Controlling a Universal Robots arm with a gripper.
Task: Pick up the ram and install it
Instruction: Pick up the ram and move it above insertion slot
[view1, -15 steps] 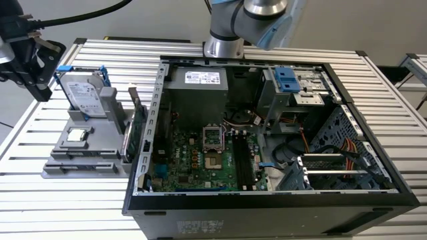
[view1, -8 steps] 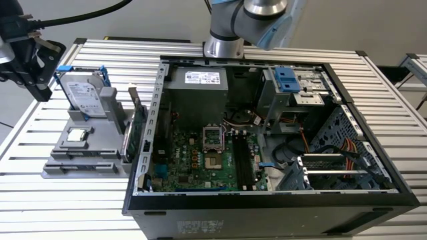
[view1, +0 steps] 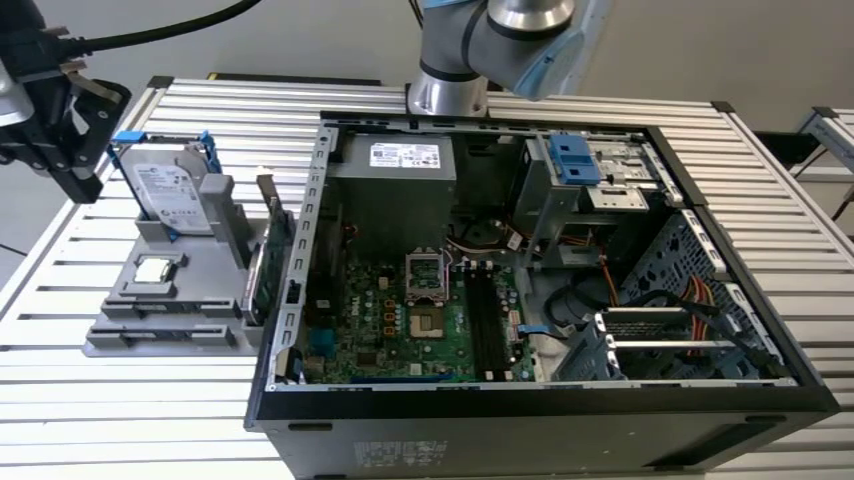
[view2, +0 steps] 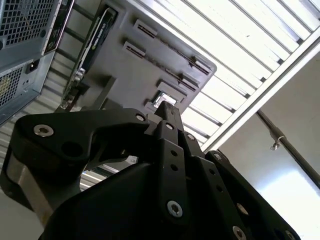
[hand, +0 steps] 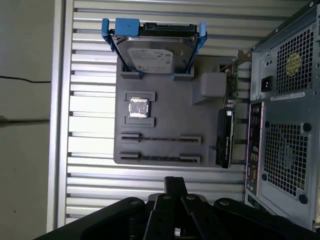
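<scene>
Your end effector (view1: 80, 182), pinched together and empty at ten o'clock of the holder (view1: 203, 298) in the exterior view, should spread and square over the thin ram (hand: 160, 139) — gently.

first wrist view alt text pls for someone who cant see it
A black pincer hangs near a grey parts tray on a slatted table; the tray holds a hard drive, a processor chip, two thin ram sticks and an expansion card, beside a computer case.
</scene>
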